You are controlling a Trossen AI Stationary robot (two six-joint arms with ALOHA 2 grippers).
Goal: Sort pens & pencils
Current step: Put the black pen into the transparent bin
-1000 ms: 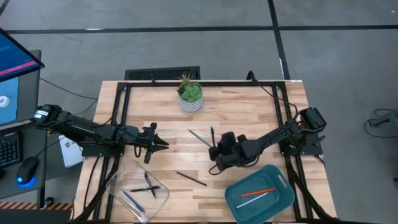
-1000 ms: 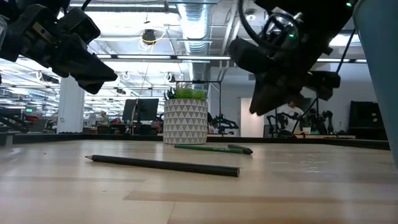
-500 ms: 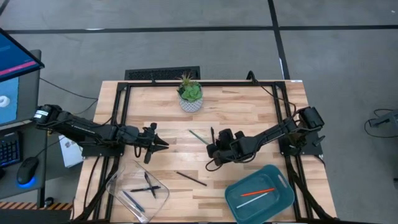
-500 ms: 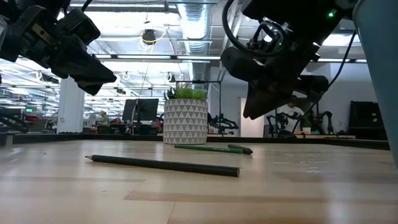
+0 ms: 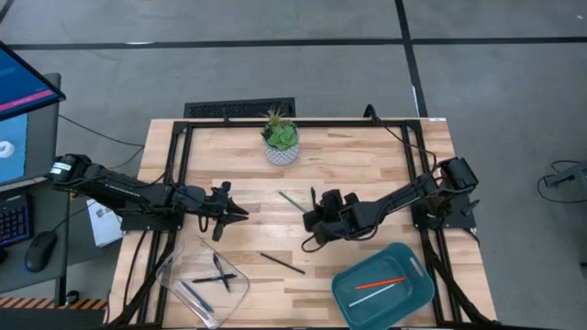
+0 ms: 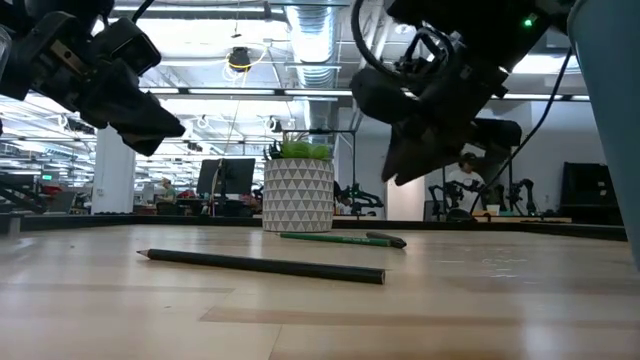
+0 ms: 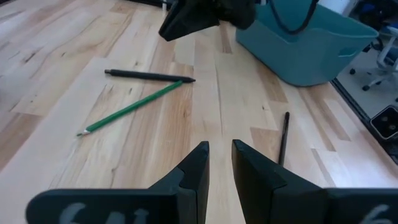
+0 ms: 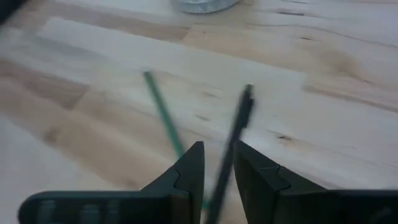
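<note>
Your counter (image 5: 367, 165) is a pale wooden top framed in black rails, and both arms reach in over it from the sides. Near its front right corner sits a teal bin (image 5: 382, 286) holding an orange-red pencil (image 5: 380, 283) and a white one (image 5: 376, 291); at the front left a clear tray (image 5: 202, 277) holds a few dark pens (image 5: 213, 278). A potted plant (image 5: 281, 139) in a white patterned pot stands near the back edge. Your right end effector (image 5: 310, 220) hovers above the counter's middle, fingers (image 8: 186, 174) parted by a narrow gap with nothing pinched, directly over a black pen (image 5: 313, 199) and a green pencil (image 5: 294, 203) lying side by side. Your left end effector (image 5: 240, 212) waits off the surface at the left, fingers (image 7: 198, 171) slightly spread and empty. One more dark pencil (image 5: 281, 263) lies loose nearer the front, between the tray and the bin.
</note>
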